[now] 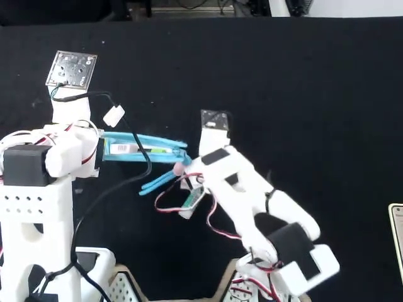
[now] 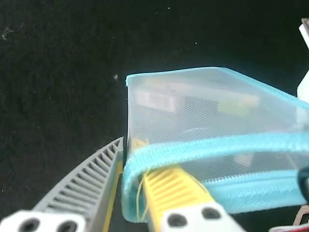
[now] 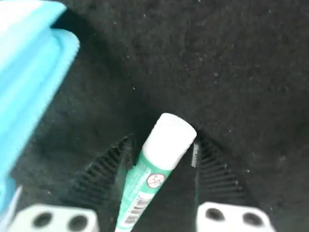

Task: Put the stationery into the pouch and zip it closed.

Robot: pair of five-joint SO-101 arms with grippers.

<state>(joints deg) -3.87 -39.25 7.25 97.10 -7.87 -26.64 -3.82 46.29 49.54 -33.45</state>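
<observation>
A light-blue mesh pouch [image 1: 148, 151] is held off the black table by my left gripper [image 1: 101, 153], with a few items showing through the mesh. In the left wrist view the left gripper [image 2: 128, 145] is shut on the end of the pouch [image 2: 203, 111], its yellow finger [image 2: 169, 191] inside and its grey finger [image 2: 91, 179] outside. My right gripper [image 1: 184, 178] sits at the pouch's open end. It [image 3: 163, 142] is part open around a green glue stick [image 3: 150, 176] with a white cap. The pouch's blue edge [image 3: 29, 72] is close beside it.
Two square metal plates [image 1: 71, 68] [image 1: 215, 119] sit on my arms. A white object [image 1: 397, 229] pokes in at the right edge. Loose cables [image 1: 126, 182] hang between the arms. Free room lies to the far right and at the back.
</observation>
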